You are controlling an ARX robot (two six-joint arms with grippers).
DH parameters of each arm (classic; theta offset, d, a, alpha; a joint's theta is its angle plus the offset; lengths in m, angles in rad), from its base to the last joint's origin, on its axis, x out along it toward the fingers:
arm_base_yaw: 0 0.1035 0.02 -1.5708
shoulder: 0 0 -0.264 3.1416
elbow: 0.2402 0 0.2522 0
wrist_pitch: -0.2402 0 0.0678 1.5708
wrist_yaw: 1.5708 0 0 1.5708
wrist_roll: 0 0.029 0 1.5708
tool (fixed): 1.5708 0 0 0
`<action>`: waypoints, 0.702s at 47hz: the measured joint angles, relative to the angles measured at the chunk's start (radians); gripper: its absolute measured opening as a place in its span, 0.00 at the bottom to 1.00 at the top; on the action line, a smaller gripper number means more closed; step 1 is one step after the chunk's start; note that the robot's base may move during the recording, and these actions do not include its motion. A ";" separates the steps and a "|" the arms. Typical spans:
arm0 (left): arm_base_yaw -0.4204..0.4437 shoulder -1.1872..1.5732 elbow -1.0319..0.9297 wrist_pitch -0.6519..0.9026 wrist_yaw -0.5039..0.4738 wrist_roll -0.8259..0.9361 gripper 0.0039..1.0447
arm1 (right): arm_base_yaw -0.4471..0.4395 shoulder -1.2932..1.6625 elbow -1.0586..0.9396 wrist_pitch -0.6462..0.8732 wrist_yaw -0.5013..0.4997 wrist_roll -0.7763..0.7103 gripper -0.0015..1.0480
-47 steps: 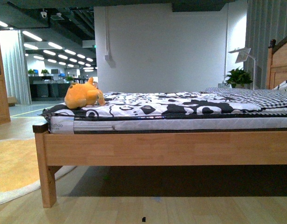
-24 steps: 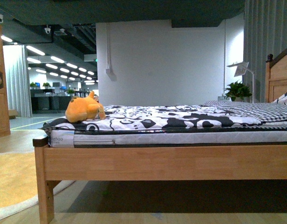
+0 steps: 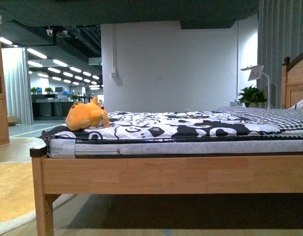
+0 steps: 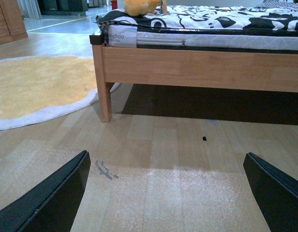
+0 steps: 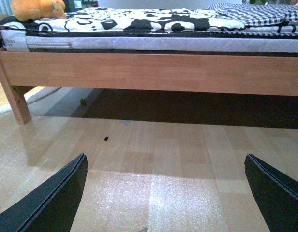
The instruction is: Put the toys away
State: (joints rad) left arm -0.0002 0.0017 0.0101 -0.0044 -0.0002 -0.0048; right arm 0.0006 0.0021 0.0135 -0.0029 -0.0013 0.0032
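Black-fingered and spread wide, gripping nothing, touching nothing: left gripper (image 4: 164, 153), right gripper (image 5: 164, 155) alike, above bare wooden floor (image 4: 163, 140). Beyond, past the bed rail (image 3: 166, 174), far left on the quilt (image 3: 191, 125), lying untouched: orange plush toy (image 3: 86, 116). Since a second ago, drawn closer to that rail, less floor in sight; approach probably underway, reach not yet begun.

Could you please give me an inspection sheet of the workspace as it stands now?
Surface: wooden bed with a black-and-white quilt; wood floor in front.
Job's things: orange plush toy lies on the quilt at the bed's left end, untouched.
Clutter: small dark speck on the floor.
Grippers: left gripper and right gripper open, empty.
Cables: nothing seen.
Surroundings: yellow rug, potted plant, lamp.
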 joint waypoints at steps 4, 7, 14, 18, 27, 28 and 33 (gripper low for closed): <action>0.000 0.000 0.000 0.000 0.000 0.000 0.94 | 0.000 0.000 0.000 0.000 0.000 0.000 0.94; 0.000 0.000 0.000 0.000 0.000 0.000 0.94 | 0.000 0.000 0.000 0.000 0.000 0.000 0.94; 0.000 0.000 0.000 0.000 0.000 0.000 0.94 | 0.000 0.000 0.000 0.000 0.000 0.000 0.94; 0.000 0.000 0.000 0.000 0.000 0.000 0.94 | 0.000 0.000 0.000 0.000 0.000 0.000 0.94; 0.000 0.000 0.000 0.000 0.001 0.000 0.94 | 0.000 0.000 0.000 0.000 0.000 0.000 0.94; 0.000 0.000 0.000 0.000 0.000 0.000 0.94 | 0.000 0.000 0.000 0.000 0.001 0.000 0.94; 0.000 0.000 0.000 0.000 0.000 0.000 0.94 | 0.000 0.000 0.000 0.000 0.000 0.000 0.94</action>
State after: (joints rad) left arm -0.0002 0.0013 0.0101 -0.0044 -0.0002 -0.0048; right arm 0.0006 0.0021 0.0135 -0.0029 -0.0010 0.0032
